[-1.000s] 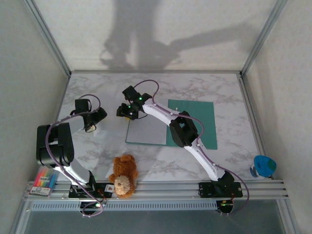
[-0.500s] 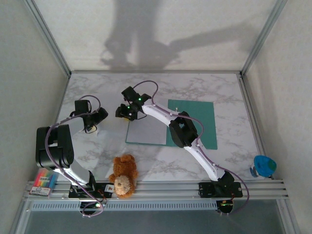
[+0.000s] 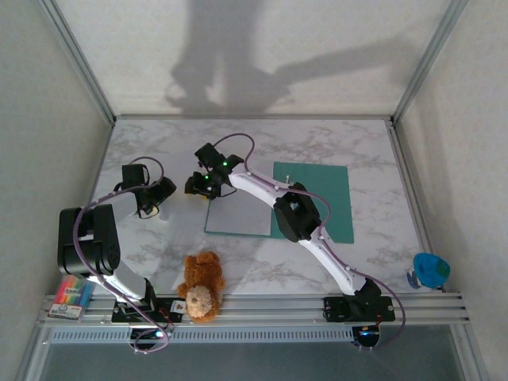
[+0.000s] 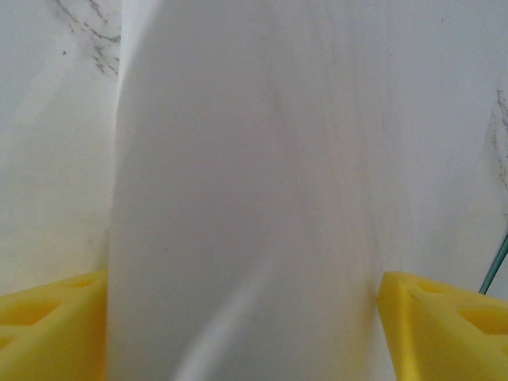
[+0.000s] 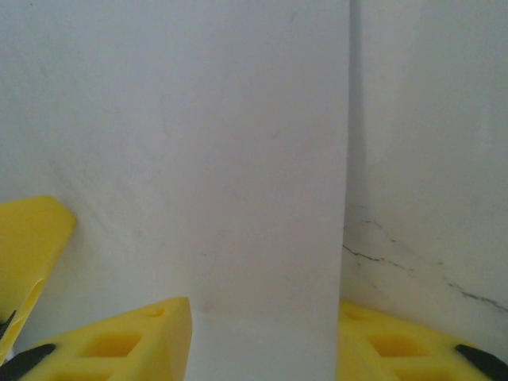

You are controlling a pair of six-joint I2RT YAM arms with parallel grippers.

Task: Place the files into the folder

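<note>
A brown teddy bear (image 3: pixel 200 286) sits at the surface's (image 3: pixel 349 143) near edge, a pack of coloured markers (image 3: pixel 70 294) off the near-left corner, a blue object (image 3: pixel 429 270) by the near-right corner.

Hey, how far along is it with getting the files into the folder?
Nothing looks finished yet. The teal folder lies flat, a pale sheet against its left edge, with the right tool at that sheet's far corner. The left tool has white paper between its fingers. Filing it remains.

Left pincer (image 4: pixel 242 278) gapes wide, right pincer (image 5: pixel 263 305) half parted, both pointing down
</note>
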